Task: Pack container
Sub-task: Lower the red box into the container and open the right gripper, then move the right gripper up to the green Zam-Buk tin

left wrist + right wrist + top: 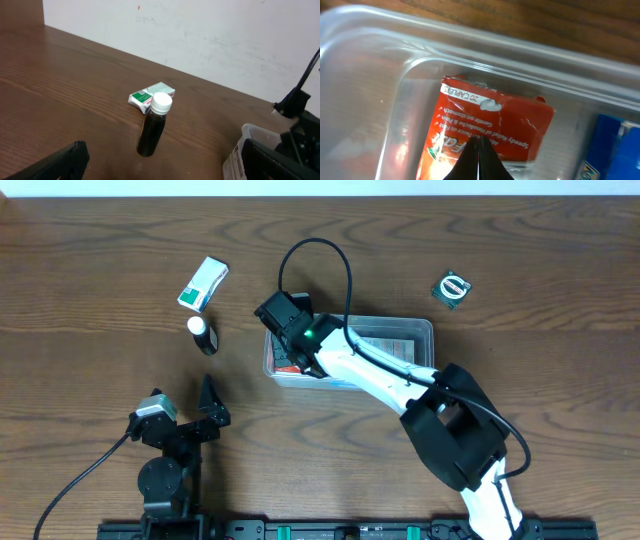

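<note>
**Overhead.**
- Clear rectangular plastic container (415,332): one, mid-table.
- White right arm (380,375): reaches into the container's left end, and its fingers are hidden from this view.
- Black left gripper (212,406): near the front edge, well apart from the container, holding nothing.
- Loose on the wooden table (90,380):
  - green-and-white cardboard box (203,284), one
  - dark bottle with white cap (203,333), one
  - round green-and-black disc-shaped item (452,289), one, type unclear

**Left wrist.**
- The bottle stands upright just in front of the flat-lying box.
- The left fingers are spread wide.
- A corner of the container shows at right.

**Right wrist.**
- Red printed carton (490,125): one, lying against the container's end wall.
- Blue pack (610,150): one, partly seen beside the carton.
- Right gripper (480,157): fingers pressed together above the carton, gripping nothing visible.

**Status.** Judged partly packed. At least two items are in and three are still outside.
</note>
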Robot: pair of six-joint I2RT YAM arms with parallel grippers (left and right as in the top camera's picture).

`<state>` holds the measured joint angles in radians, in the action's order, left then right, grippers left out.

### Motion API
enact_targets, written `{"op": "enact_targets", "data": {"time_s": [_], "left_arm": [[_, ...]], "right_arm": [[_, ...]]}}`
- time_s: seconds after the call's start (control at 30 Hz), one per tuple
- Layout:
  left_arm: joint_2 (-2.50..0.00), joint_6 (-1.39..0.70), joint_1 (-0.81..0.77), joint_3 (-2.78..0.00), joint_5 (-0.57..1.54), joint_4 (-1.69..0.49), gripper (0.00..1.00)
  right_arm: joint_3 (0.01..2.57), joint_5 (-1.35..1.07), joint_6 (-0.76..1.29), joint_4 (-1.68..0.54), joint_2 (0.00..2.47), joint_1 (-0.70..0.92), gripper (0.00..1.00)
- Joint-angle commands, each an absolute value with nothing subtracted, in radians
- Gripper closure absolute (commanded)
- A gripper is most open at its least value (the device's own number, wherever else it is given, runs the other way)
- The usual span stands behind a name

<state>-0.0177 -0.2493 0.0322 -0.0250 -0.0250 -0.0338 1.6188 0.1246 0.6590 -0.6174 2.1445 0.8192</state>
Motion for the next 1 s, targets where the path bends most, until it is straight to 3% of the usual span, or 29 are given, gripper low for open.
{"op": "enact_targets", "data": {"time_s": [0.0,0.2,0.47,0.97], "left_arm": [[-0.018,-0.233,0.037,-0.004,-0.03,-0.071,0.02],[-0.018,-0.233,0.037,-0.004,-0.03,-0.071,0.02],[-0.018,-0.233,0.037,-0.004,-0.03,-0.071,0.02],[-0.018,-0.233,0.037,-0.004,-0.03,-0.071,0.02]], "right_arm": [[1.63,0.131,0.626,-0.627,2.057,0.81,0.96],[1.63,0.131,0.582,-0.646,1.954,0.808,0.8],[1.63,0.192,0.413,-0.707,1.752,0.724,0.34],[1.629,0.112,0.327,-0.815,1.75,0.165,0.31]]}}
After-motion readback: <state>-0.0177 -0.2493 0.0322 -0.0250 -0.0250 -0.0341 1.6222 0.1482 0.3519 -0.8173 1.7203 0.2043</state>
